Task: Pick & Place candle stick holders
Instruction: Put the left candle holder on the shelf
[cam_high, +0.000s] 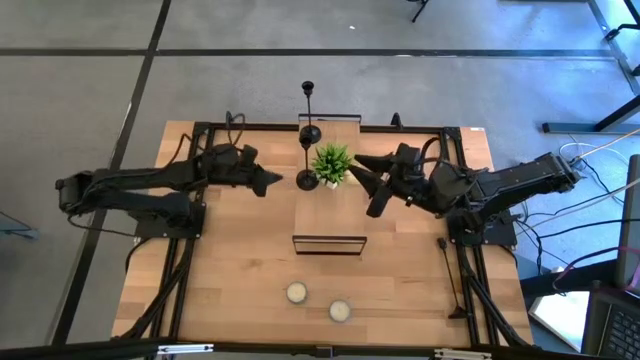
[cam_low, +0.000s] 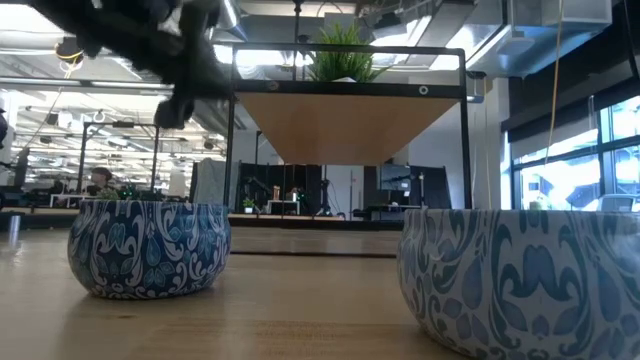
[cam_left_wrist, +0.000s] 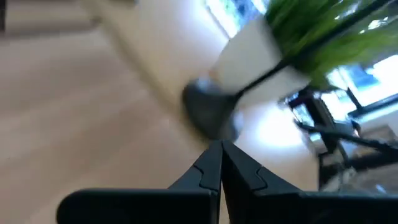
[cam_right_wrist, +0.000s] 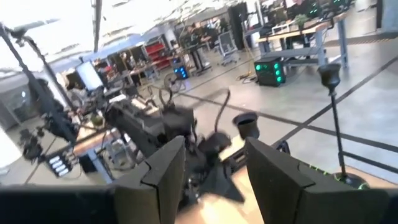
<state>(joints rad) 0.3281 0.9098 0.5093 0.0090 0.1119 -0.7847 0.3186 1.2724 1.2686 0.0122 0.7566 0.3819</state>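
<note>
Wooden tabletop (cam_high: 240, 270) under a workshop floor, with both arms reaching toward its far middle. Three candle holders show in the high view: one (cam_high: 306, 160) just beside the plant (cam_high: 331, 163), its round base on the wood at the plant's left, and a taller one (cam_high: 309, 112) at the far edge behind it. A third stands at the right front. Nearer the front stand a black wire frame (cam_high: 329, 244) and two candles (cam_high: 297, 292).

Left pincer (cam_high: 272, 182) sits shut, empty, its tip near the closer holder's base. Right pincer (cam_high: 372, 190) hovers at the plant's other side, fingers partly apart with nothing between them.

These holders look like thin stiff metal rods: probably light, top-heavy and quick to tip, and smooth enough to slip. Best hold would likely be on the rod low down, just above the base, squeezed squarely so it stays upright. The left pincer must open first, and the plant's leaves crowd the approach.
</note>
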